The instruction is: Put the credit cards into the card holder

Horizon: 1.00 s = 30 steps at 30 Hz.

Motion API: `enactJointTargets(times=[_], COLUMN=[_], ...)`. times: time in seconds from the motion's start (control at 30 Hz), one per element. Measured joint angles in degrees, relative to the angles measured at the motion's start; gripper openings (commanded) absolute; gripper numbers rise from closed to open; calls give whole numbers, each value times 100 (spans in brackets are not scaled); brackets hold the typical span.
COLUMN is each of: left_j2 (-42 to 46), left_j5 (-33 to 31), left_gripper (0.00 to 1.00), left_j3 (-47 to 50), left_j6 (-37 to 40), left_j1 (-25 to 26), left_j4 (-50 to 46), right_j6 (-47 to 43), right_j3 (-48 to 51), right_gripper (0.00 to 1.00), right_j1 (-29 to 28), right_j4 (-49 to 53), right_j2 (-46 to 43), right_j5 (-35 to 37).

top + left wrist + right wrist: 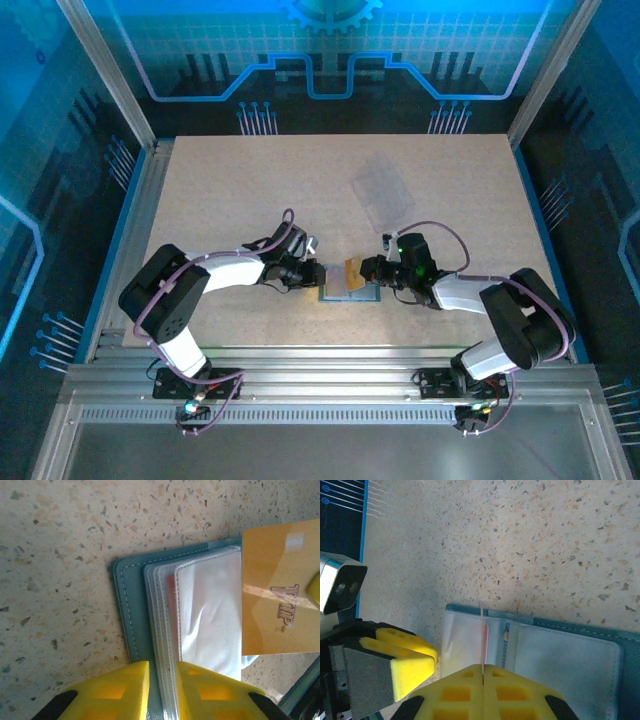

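gold card (pixel 272 595) is pinched edge-on by the right gripper (pixel 483 667), jaws fully closed on it; card holder (pixel 127 610) is laid open on the table (pixel 220 180) between the arms; clear sleeves (pixel 210 610) lie at one end under the left gripper (pixel 162 670), jaws narrow; card is held at the sleeves' free edge, long axis parallel to it; feed is judged to fall to the right arm

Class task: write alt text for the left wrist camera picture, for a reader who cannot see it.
A teal wallet lies open on a speckled table, its clear sleeves fanned out, with a gold card marked VIP held above them. The left claw, yellow-fingered, is poised over the sleeves at the bottom edge of the picture.
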<state>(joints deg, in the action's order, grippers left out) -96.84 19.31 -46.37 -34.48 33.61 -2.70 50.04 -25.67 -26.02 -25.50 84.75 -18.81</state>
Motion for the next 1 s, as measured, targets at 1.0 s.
enactJointTargets(times=[1.0], left_j2=[-149], left_j5=[48], left_gripper=[22], left_j3=[-11], left_j6=[-7], left_j1=[0], left_j4=[22], right_j6=[162], right_j3=[-122], right_gripper=[0], right_j1=[-17], right_j4=[-249], right_j2=[337], right_j5=[164])
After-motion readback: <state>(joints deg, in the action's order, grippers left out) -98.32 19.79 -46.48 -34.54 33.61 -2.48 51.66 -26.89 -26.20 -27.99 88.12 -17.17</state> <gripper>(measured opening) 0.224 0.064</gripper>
